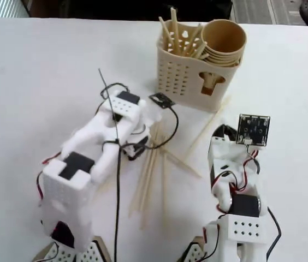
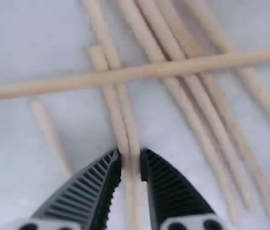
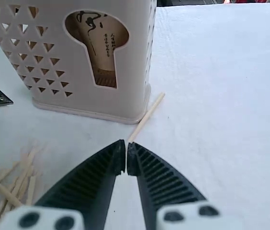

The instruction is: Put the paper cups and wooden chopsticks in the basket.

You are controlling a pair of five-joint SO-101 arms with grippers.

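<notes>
The left gripper (image 2: pixel 130 160) is clamping a pair of chopsticks (image 2: pixel 125 120) lying side by side on the white table (image 2: pixel 25 28). Its ribbed fingers (image 2: pixel 101 187) are pressing in on the pair from both sides. One long chopstick (image 2: pixel 135 72) is lying crosswise over the pair and over the other sticks beside it.

From above, the loose pile (image 1: pixel 151 174) is fanning out between the two arms, on the near side of the basket (image 1: pixel 184 82). A black cable (image 1: pixel 167 128) from the left arm is looping over the far end of the pile. A small dark board (image 1: pixel 162 100) is hanging just beside the basket's near wall.

The basket is standing close to the table's far edge. A stack of paper cups (image 1: pixel 224 39) is leaning in its right half, and several upright sticks (image 1: pixel 177 30) are poking above the rim in its left half.

The right gripper (image 3: pixel 125 155) is hovering over bare table short of the basket's near right corner, its fingertips together with nothing between them. A single chopstick (image 3: pixel 147 115) is lying slantwise there, one end just beside the basket's base.

Bare table is stretching wide to the left of the left arm and to the right of the basket.
</notes>
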